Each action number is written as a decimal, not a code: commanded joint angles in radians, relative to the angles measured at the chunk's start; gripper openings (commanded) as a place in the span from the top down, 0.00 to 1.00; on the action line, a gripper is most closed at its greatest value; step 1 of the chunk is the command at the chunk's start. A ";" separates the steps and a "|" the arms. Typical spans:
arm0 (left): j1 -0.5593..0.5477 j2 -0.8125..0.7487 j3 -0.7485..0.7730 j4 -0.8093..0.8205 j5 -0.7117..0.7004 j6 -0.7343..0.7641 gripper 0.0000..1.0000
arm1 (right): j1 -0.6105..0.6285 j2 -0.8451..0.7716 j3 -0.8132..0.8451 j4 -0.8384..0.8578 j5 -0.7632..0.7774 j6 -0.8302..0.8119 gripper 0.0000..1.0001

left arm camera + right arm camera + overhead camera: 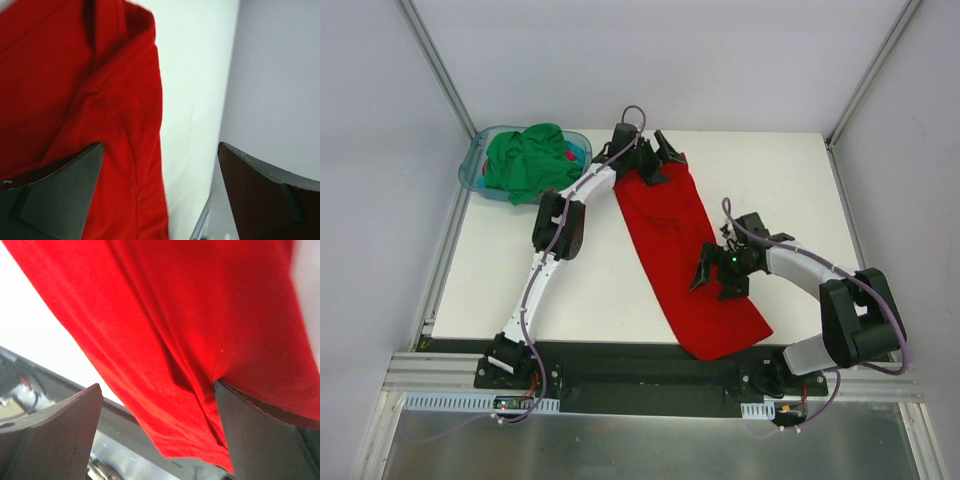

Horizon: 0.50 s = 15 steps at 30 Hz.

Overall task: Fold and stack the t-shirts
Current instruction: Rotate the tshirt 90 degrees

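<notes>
The red t-shirt [680,250] lies as a long narrow strip running diagonally from the table's far middle to its near edge. The green t-shirt [525,160] is bunched in the basket at the far left. My left gripper [655,160] hovers open at the strip's far end. In the left wrist view, one of its fingers [60,195] is over the red t-shirt [75,90] and the other is past the cloth's edge. My right gripper [717,283] is open over the strip's near half. In the right wrist view, the red t-shirt [200,315] spans the gap of the right gripper [157,435].
A translucent blue-teal basket [472,170] sits at the far left corner of the white table [520,270]. Grey walls close off the back and sides. A black rail [650,365] with both arm bases runs along the near edge, where the shirt's near end overhangs slightly.
</notes>
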 commanded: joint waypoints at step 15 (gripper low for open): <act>-0.077 0.251 0.202 0.422 -0.443 -0.246 0.01 | 0.353 0.314 0.283 0.108 -0.135 0.064 0.04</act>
